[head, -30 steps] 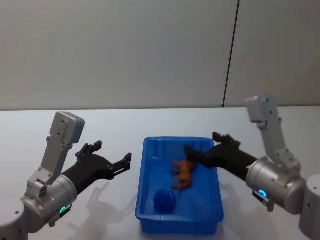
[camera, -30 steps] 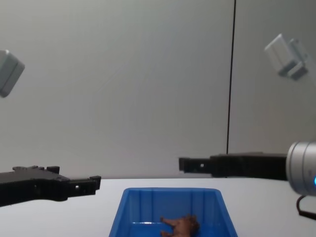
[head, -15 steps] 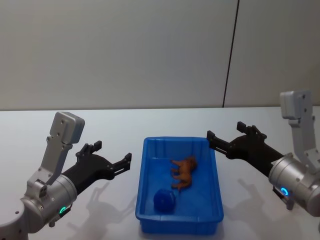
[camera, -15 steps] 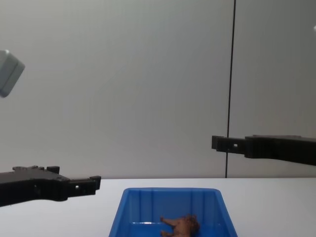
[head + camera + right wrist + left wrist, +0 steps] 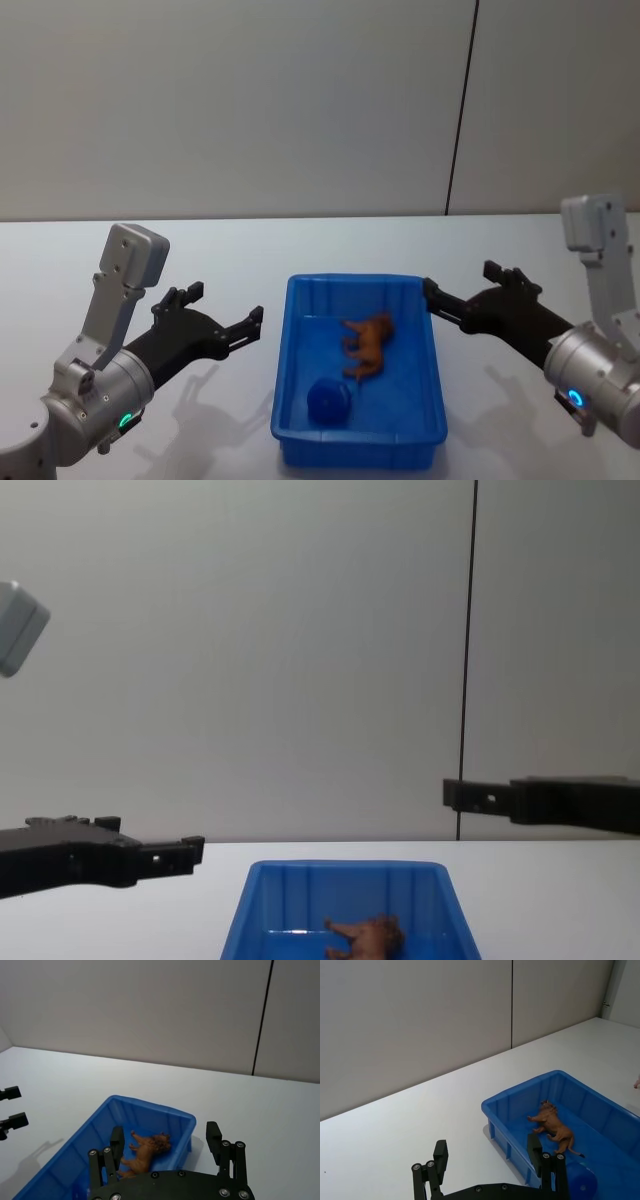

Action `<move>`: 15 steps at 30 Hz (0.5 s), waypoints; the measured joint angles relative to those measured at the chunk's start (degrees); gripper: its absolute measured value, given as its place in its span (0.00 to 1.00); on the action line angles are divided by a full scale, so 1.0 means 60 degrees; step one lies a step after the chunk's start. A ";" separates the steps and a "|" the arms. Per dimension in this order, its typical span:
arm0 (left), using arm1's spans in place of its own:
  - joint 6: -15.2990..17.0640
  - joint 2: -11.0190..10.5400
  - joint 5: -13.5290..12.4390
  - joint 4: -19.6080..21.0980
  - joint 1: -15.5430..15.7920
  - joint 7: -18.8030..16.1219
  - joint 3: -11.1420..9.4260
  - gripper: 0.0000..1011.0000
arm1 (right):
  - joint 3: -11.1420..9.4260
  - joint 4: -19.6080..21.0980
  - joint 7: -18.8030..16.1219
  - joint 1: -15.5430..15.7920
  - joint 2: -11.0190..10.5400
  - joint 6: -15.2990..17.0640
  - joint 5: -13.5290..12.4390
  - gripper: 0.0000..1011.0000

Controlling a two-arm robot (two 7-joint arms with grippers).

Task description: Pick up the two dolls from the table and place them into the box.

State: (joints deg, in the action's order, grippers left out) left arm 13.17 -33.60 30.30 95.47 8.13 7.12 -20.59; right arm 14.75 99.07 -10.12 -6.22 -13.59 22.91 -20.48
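The blue box (image 5: 284,385) stands on the white table (image 5: 200,250) between my two arms. Both dolls lie inside it: the brown four-legged doll (image 5: 368,346) on its side near the middle, and the rounded blue doll (image 5: 328,401) at the near end. My left gripper (image 5: 225,304) hovers open and empty just left of the box. To the right of the box's far corner, my right gripper (image 5: 460,282) is also open and holds nothing. The left wrist view shows the brown doll (image 5: 551,1125) and the blue doll (image 5: 580,1180) past the open left gripper (image 5: 487,1152). The right wrist view has the brown doll (image 5: 146,1151) beyond the right gripper (image 5: 165,1135).
A plain grey wall with a dark vertical seam (image 5: 461,110) rises behind the table. White tabletop stretches on both sides of the box and behind it. In the chest view the box rim (image 5: 345,865) sits low between the left gripper (image 5: 190,850) and right gripper (image 5: 455,793).
My right gripper has pulled back from over the brown doll in the box to the right of the box. The left arm and both dolls have not moved.
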 joint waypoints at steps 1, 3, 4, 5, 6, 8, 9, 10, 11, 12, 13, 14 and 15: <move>0.0000 0.0000 0.0000 0.0000 0.0000 0.0000 0.0000 0.99 | -0.0001 0.0026 0.0064 0.0032 -0.0008 0.0028 0.0000 0.99; 0.0000 0.0000 0.0000 0.0000 0.0000 -0.0001 0.0000 0.99 | -0.0010 0.0121 0.0263 0.0143 -0.0044 0.0110 0.0000 0.99; 0.0000 0.0000 0.0000 0.0000 0.0000 0.0000 0.0000 0.99 | -0.0014 0.0149 0.0344 0.0178 -0.0056 0.0144 0.0000 0.99; 0.0000 0.0000 0.0000 0.0000 0.0000 0.0000 0.0000 0.99 | -0.0019 0.0175 0.0403 0.0224 -0.0067 0.0169 0.0000 0.99; 0.0000 0.0000 0.0000 0.0000 0.0000 0.0000 0.0000 0.99 | -0.0024 0.0207 0.0467 0.0254 -0.0083 0.0197 0.0000 0.99; 0.0001 0.0000 0.0000 0.0000 0.0000 -0.0001 0.0000 0.99 | -0.0033 0.0272 0.0598 0.0341 -0.0113 0.0248 -0.0001 0.99; 0.0000 0.0000 0.0000 0.0000 0.0000 0.0000 0.0000 0.99 | -0.0039 0.0307 0.0691 0.0385 -0.0128 0.0284 -0.0004 0.99; 0.0001 0.0000 0.0000 0.0000 0.0000 -0.0001 0.0000 0.99 | -0.0039 0.0307 0.0691 0.0385 -0.0128 0.0284 -0.0004 0.99; 0.0000 0.0000 0.0000 0.0000 0.0000 -0.0001 0.0000 0.99 | -0.0045 0.0333 0.0744 0.0418 -0.0138 0.0308 -0.0006 0.99; 0.0000 0.0000 0.0000 0.0000 0.0000 0.0000 0.0000 0.99 | -0.0048 0.0343 0.0768 0.0432 -0.0143 0.0315 -0.0007 0.99; 0.0000 0.0000 0.0000 0.0000 0.0000 0.0000 0.0000 0.99 | -0.0054 0.0351 0.0782 0.0447 -0.0150 0.0317 -0.0008 0.99; 0.0000 0.0000 0.0000 0.0000 0.0000 -0.0001 0.0000 0.99 | -0.0058 0.0353 0.0782 0.0453 -0.0157 0.0317 -0.0008 0.99; 0.0000 0.0000 0.0000 0.0000 0.0000 0.0000 0.0000 0.99 | -0.0059 0.0352 0.0782 0.0454 -0.0161 0.0316 -0.0008 0.99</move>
State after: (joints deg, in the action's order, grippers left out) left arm 13.18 -33.60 30.30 95.47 8.13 7.11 -20.59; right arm 14.39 101.19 -5.43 -3.49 -14.55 24.81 -20.53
